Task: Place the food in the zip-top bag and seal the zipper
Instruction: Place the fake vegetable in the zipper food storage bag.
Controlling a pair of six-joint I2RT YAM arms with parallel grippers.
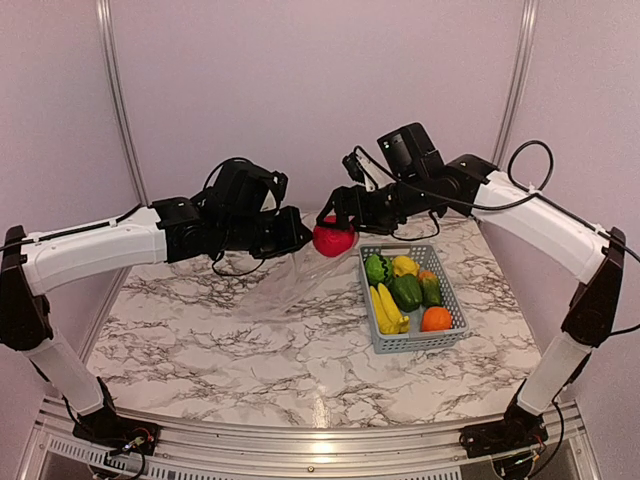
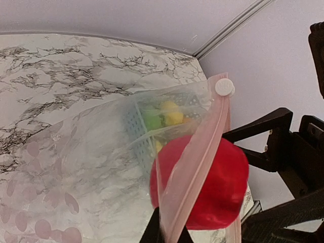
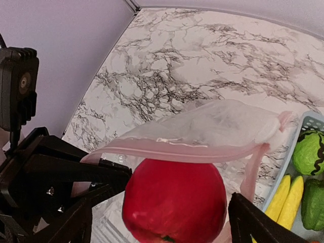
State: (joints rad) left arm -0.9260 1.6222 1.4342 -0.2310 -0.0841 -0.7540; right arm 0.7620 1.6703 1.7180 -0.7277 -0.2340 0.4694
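My left gripper (image 1: 297,232) is shut on the mouth edge of the clear zip-top bag (image 1: 278,276) and holds it lifted above the table. In the left wrist view its jaws (image 2: 169,236) pinch the pinkish zipper strip (image 2: 200,162), and the white slider (image 2: 224,87) sits at the strip's far end. My right gripper (image 1: 337,232) is opening around the red ball (image 1: 333,240) right at the bag's open mouth. In the right wrist view the ball (image 3: 174,200) sits just under the zipper strip (image 3: 172,151).
The grey-blue basket (image 1: 455,312) stands right of the bag. It holds a striped melon (image 1: 375,268), a yellow pepper (image 1: 404,265), a green pepper (image 1: 406,292), bananas (image 1: 387,310) and an orange (image 1: 436,319). The two arms nearly meet over the table's far middle.
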